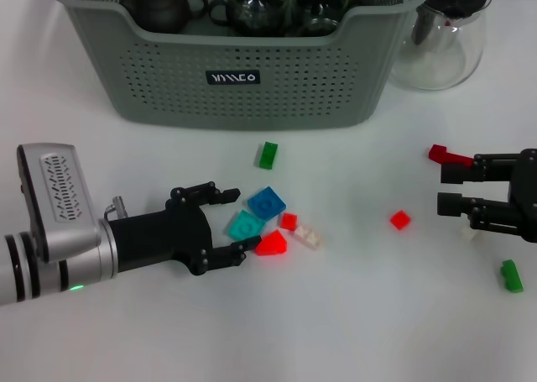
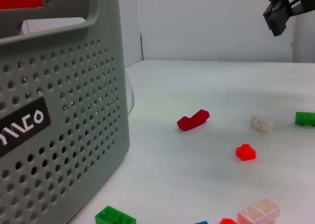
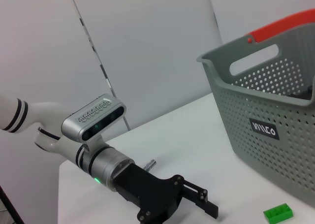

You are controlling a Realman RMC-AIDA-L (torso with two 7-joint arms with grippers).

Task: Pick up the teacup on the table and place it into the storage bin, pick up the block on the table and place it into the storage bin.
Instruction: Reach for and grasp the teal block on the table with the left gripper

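The grey-green storage bin (image 1: 243,75) stands at the back and holds a dark teapot (image 1: 164,8) and two glass teacups (image 1: 256,4); no teacup shows on the table. My left gripper (image 1: 237,221) lies low on the table, open, its fingers on either side of a teal block (image 1: 245,226). Just beyond it sit a blue block (image 1: 267,203), a red block (image 1: 271,243), a small red block (image 1: 288,221) and a cream block (image 1: 307,238). My right gripper (image 1: 440,188) hovers open at the right, holding nothing, beside a dark red block (image 1: 449,155).
A clear glass jug (image 1: 440,38) stands right of the bin. Loose blocks lie around: green (image 1: 268,154) before the bin, red (image 1: 400,220) mid-right, green (image 1: 512,275) at far right. In the left wrist view the bin wall (image 2: 59,125) is close by.
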